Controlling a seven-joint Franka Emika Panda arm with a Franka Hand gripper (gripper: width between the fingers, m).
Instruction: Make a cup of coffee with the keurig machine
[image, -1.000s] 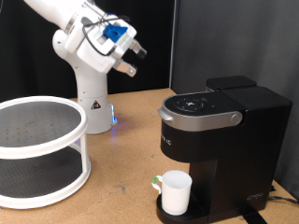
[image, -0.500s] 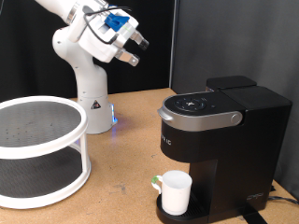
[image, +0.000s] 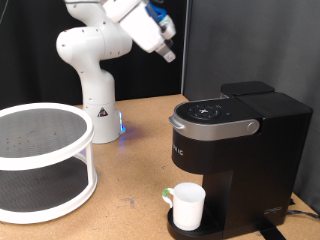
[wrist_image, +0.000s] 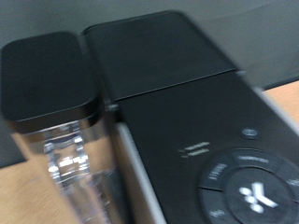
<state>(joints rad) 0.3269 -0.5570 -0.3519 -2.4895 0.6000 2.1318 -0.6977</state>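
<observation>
Standing at the table's near right edge, the cup (image: 187, 205) is already placed on the drip base of the keurig machine (image: 232, 150). A careful descent toward the lid is judged necessary. Farther back, the gripper (image: 166, 50) is seen high above, touching nothing; its opening cannot be told.

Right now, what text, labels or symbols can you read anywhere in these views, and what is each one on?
No text is fully readable.
Front of the keurig machine: vertical brand lettering, too small to read.
Its top panel: button icons and a small printed line, blurred in the wrist view.
Cup, white rack: no markings visible.
Gripper: no label readable.
</observation>
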